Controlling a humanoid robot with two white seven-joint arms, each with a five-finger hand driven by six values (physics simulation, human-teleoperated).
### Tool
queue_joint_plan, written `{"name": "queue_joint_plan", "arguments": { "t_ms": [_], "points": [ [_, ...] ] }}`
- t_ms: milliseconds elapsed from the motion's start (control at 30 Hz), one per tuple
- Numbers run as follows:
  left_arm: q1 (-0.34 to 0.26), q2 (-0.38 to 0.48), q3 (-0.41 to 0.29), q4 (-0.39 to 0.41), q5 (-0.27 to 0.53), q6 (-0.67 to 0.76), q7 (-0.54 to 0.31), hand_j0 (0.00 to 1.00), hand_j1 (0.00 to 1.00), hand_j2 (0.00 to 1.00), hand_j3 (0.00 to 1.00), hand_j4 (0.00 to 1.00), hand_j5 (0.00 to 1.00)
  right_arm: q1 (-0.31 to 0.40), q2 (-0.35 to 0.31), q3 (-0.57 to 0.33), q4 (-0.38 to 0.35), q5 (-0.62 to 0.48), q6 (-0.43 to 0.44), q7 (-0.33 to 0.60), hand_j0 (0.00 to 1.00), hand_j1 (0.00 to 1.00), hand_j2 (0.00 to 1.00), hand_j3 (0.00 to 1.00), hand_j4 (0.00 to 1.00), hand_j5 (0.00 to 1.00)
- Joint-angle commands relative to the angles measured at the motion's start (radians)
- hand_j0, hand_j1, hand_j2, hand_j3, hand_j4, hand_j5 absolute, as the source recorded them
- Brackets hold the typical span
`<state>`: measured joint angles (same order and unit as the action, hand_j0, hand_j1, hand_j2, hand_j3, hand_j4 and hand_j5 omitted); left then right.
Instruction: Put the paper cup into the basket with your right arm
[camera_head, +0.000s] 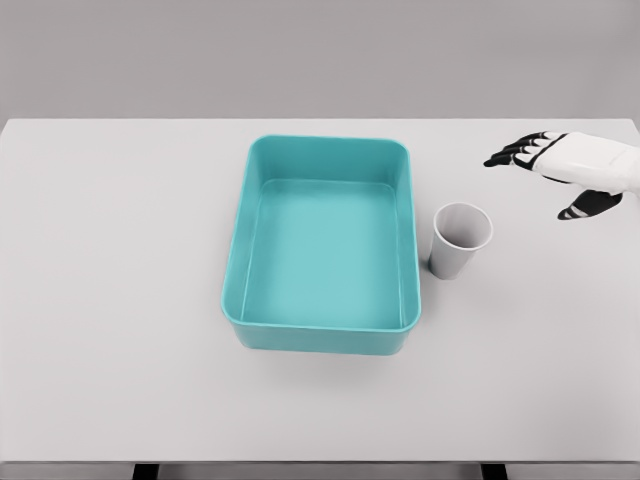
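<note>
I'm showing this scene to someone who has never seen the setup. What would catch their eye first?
The teal basket stands out most, sitting mid-table with nothing inside it. Just to its right stands an upright white paper cup, close to the basket but apart from it. Above and right of the cup, the right hand hovers with black fingers spread, holding nothing.
</note>
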<state>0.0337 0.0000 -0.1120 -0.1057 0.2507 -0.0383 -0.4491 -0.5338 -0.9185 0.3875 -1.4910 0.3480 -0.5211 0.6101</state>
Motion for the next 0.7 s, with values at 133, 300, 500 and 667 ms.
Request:
{"name": "queue_joint_plan", "arguments": {
  "t_ms": [133,300,500,667],
  "points": [
    [0.000,0.000,0.000,0.000,0.001,0.001,0.000,1.00,1.00,1.00,1.00,1.00,1.00,0.000,-0.005,-0.009,0.008,-0.119,0.087,-0.006,1.00,1.00,1.00,1.00,1.00,1.00],
    [0.000,0.000,0.000,0.000,0.001,0.000,0.000,1.00,1.00,1.00,1.00,1.00,1.00,-0.002,-0.010,0.002,0.209,-0.826,0.385,0.001,1.00,1.00,1.00,1.00,1.00,1.00],
    [0.000,0.000,0.000,0.000,0.001,0.000,0.000,1.00,1.00,1.00,1.00,1.00,1.00,-0.003,0.112,0.014,0.362,-0.865,0.366,0.001,1.00,1.00,1.00,1.00,1.00,1.00],
    [0.000,0.000,0.000,0.000,0.001,0.000,0.000,1.00,1.00,1.00,1.00,1.00,1.00,0.012,0.128,0.043,0.399,-0.890,0.329,0.001,1.00,1.00,1.00,1.00,1.00,1.00]
  ]
}}
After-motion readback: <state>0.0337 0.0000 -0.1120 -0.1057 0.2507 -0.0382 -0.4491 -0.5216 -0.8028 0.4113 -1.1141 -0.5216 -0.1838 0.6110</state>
